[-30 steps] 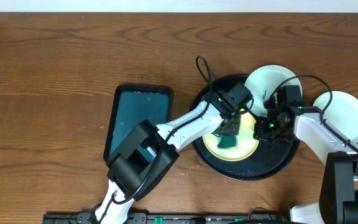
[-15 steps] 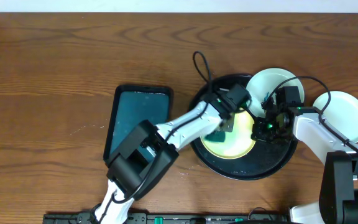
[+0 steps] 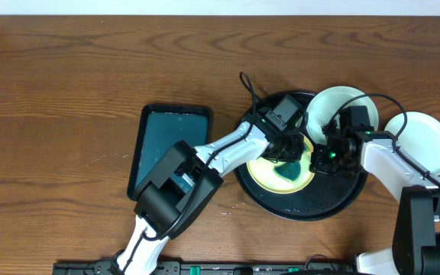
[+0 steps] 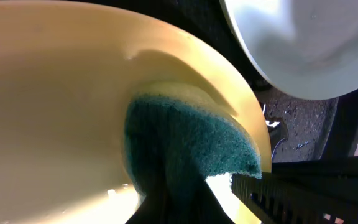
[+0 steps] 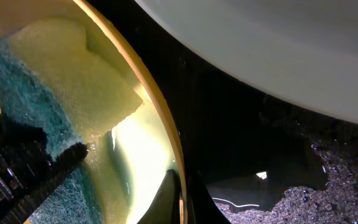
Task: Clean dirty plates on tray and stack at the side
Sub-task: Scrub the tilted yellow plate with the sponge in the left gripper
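A pale yellow plate (image 3: 266, 173) lies in the large round black tray (image 3: 312, 205). My left gripper (image 3: 287, 156) is shut on a yellow-green sponge (image 3: 286, 173) and presses it on the yellow plate (image 4: 48, 99); the sponge (image 4: 188, 143) shows teal side up. My right gripper (image 3: 325, 158) is shut on the yellow plate's right rim (image 5: 160, 118), one finger each side. A white plate (image 3: 334, 103) leans on the tray's far right rim. Another white plate (image 3: 422, 141) lies on the bare wood at the right.
A rectangular dark teal tray (image 3: 166, 145) lies left of the black tray. Cables loop over the black tray's far side. The table's far edge (image 3: 220, 17) meets a white wall. Wet speckles show on the black tray's floor (image 5: 328, 180).
My left gripper has carried the sponge from the middle of the yellow plate toward its right side, near my right gripper. The right gripper has stayed on the rim.
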Motion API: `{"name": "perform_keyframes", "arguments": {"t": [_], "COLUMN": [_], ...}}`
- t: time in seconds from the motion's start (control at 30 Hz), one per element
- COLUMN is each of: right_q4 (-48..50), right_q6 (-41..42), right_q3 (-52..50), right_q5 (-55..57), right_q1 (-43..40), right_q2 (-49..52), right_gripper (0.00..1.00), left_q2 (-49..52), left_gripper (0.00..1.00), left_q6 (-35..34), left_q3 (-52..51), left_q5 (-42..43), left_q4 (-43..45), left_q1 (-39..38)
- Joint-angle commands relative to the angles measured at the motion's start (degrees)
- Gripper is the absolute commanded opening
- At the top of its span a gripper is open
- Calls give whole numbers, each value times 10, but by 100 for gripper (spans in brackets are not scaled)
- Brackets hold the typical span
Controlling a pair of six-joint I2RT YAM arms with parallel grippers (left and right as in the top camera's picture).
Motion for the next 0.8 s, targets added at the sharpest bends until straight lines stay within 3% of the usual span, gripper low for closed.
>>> {"name": "perform_keyframes", "arguments": {"t": [0.0,0.27,0.53,0.63,0.77], "right_q4": [-6,-12,-13,-14,-14], "right_q6": [-5,-5,-5,-9,-10], "right_q3": [-23,-22,-22,-22,-22], "right_q5": [75,75,75,75,75], "right_q1": [2,2,2,2,2], "right_q2": [25,25,25,25,25], "right_gripper": [1,1,1,1,1], "left_q2": [33,32,32,32,25], "left_gripper": [8,7,7,7,8], "left_q6": [12,12,19,27,44], "left_q3": [-17,-10,-2,6,43], "left_q5": [-26,-403,-623,-654,-597], "left_q4": [-56,-208,-242,-242,-264], "left_q1": [-21,-17,-17,-17,-18]}}
